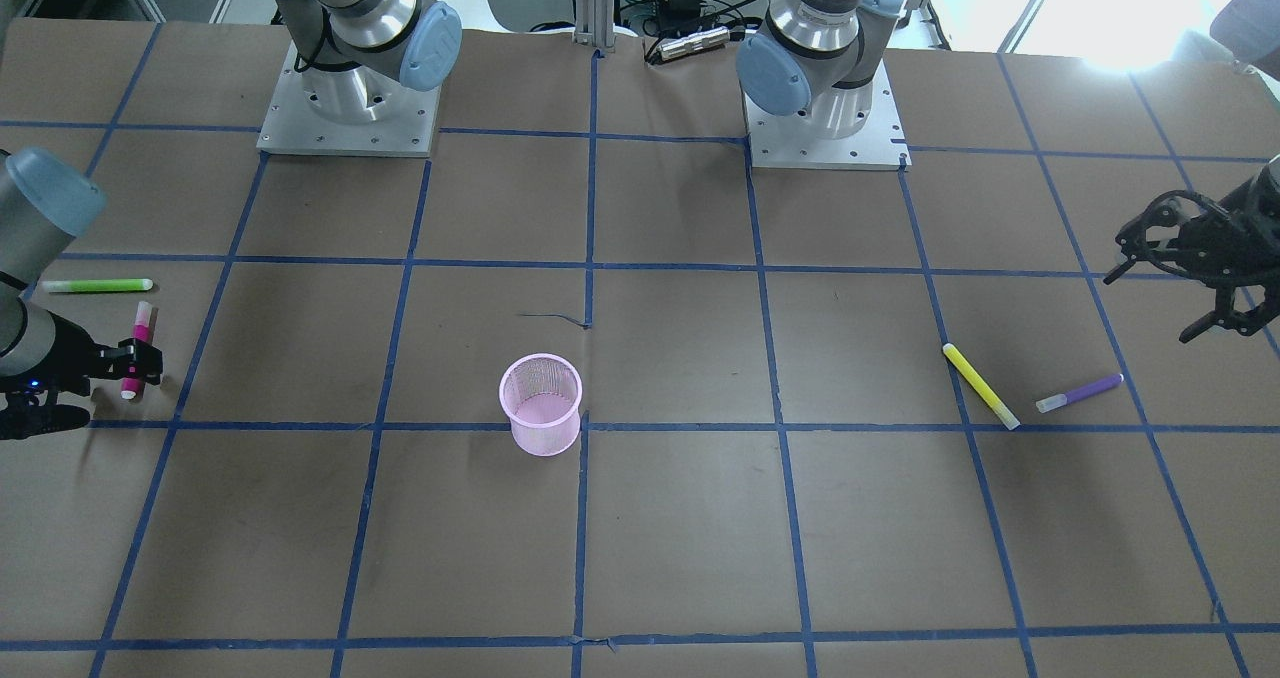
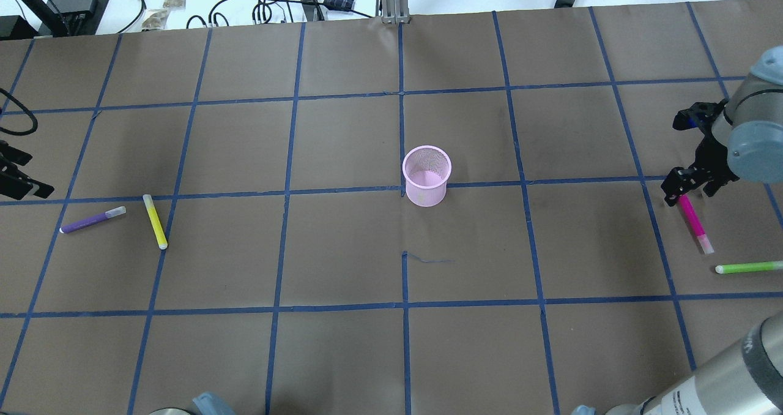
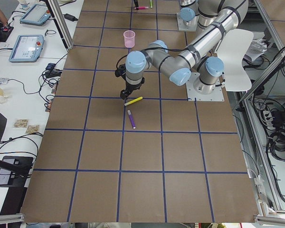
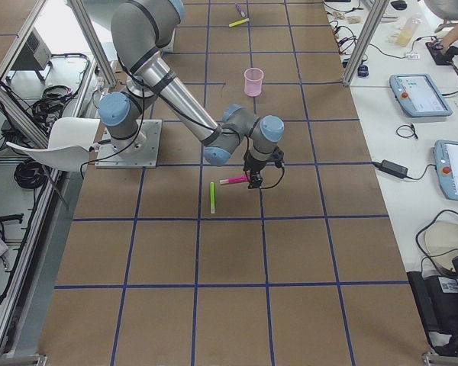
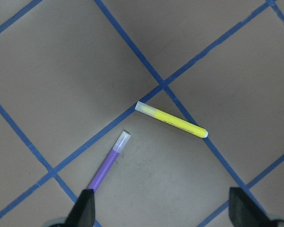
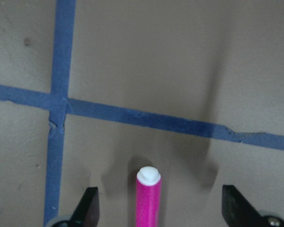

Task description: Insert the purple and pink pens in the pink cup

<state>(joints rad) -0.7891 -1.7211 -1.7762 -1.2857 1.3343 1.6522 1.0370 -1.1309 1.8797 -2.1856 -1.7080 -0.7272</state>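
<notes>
While our right gripper (image 6: 163, 208) sits with fingers spread either side of the glossy, round-capped pink pen (image 6: 148, 198) lying flat, we see the left gripper (image 5: 163, 208) equally spread above the slim purple pen (image 5: 108, 163), and the pink mesh cup (image 2: 426, 175) upright mid-table on blue-taped brown paper (image 2: 342, 250), open room all round.

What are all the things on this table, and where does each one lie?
pink cup: one, pink mesh, upright near the table's middle, empty
purple pen: one, purple, lying on the robot's left side
yellow pen: one, yellow, beside the purple pen, not touching it
pink pen: one, pink, lying on the robot's right side
green pen: one, green, near the pink pen, apart from it
table: one, brown with a blue tape grid
left gripper: one, black, open, above the purple pen
right gripper: one, black, open, straddling the pink pen's end
</notes>
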